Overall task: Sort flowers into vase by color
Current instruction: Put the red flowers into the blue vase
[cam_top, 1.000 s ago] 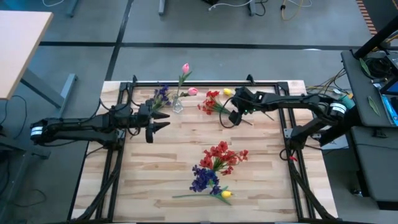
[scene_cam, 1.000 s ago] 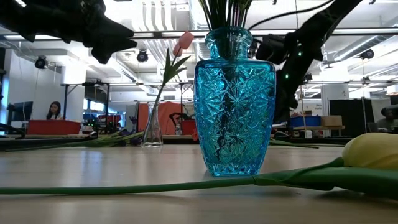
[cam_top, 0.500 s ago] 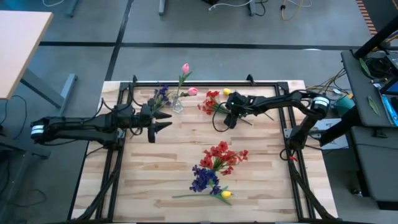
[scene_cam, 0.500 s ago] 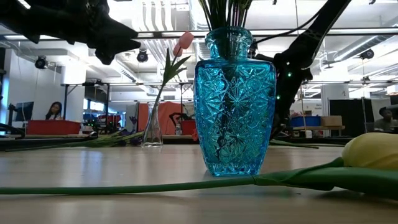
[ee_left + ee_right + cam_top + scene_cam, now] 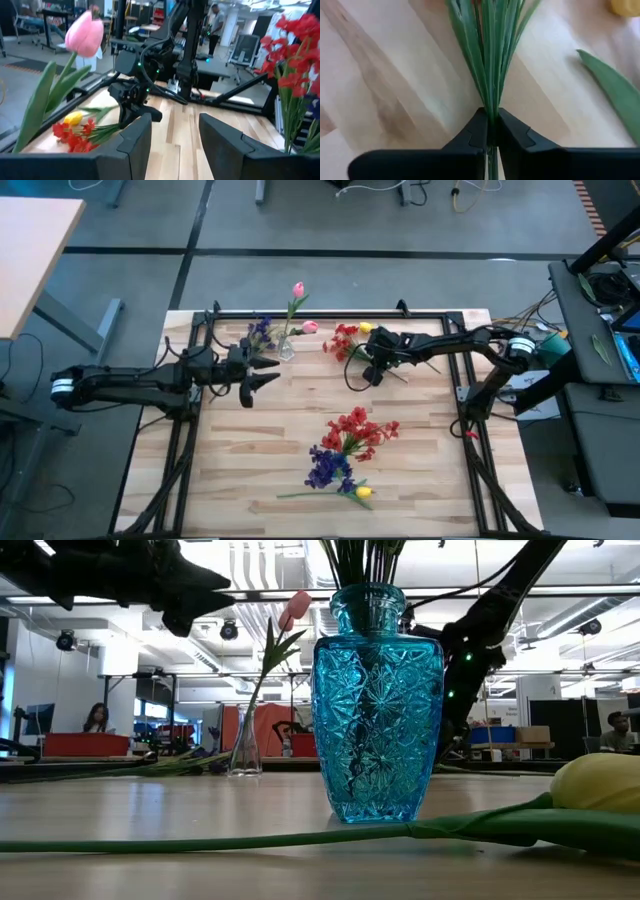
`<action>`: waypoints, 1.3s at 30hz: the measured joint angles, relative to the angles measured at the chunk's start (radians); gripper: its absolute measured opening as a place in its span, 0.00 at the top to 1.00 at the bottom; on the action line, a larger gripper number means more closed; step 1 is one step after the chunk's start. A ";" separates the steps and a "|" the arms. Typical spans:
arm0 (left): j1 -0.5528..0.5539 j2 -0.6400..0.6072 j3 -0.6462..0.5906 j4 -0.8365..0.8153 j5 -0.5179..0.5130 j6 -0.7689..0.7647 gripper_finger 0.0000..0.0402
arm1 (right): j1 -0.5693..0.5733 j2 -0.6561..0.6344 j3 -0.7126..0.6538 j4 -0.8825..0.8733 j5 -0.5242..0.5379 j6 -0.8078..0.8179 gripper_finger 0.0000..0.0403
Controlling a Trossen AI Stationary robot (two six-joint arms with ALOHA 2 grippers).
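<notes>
A red flower cluster (image 5: 342,340) lies at the far middle of the table, with my right gripper (image 5: 372,370) shut on its green stems. A yellow tulip (image 5: 366,328) lies beside it. A pink tulip (image 5: 298,288) stands in a small glass vase (image 5: 286,350), with a purple cluster (image 5: 260,330) and another pink tulip (image 5: 310,327) lying close by. My left gripper (image 5: 265,373) hovers open just left of the glass vase, with nothing between its fingers. The blue vase (image 5: 377,705) near the front holds red flowers (image 5: 355,430) and purple flowers (image 5: 327,468). A yellow tulip (image 5: 362,492) lies in front of it. My right gripper pinches the red cluster's bundle of thin green stems (image 5: 491,102) between its two fingers (image 5: 476,131), a little way behind the blooms. The fingers come down at a slant from the table's right side. The blooms and leaves rest on the table.
A black metal frame (image 5: 330,312) runs along the table's far and side edges. A loose green leaf (image 5: 612,87) lies right of the held stems. Bare wood lies between the far flowers and the blue vase. People (image 5: 95,718) sit in the room beyond.
My right gripper has dropped to the table beside the red cluster and shut on its stems. The cluster has shifted slightly. My left gripper has risen a little and edged toward the glass vase, staying open.
</notes>
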 joint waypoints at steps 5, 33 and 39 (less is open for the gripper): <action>-0.008 0.011 0.009 0.081 0.025 0.011 0.63 | 0.011 -0.153 0.000 -0.095 -0.019 -0.003 0.95; -0.107 0.449 0.493 0.068 0.024 0.285 0.38 | 0.219 -0.850 0.004 0.308 -0.275 -0.080 0.95; -0.099 0.564 0.627 0.060 0.024 0.337 0.38 | 0.219 -0.734 0.004 0.466 -0.368 -0.094 0.95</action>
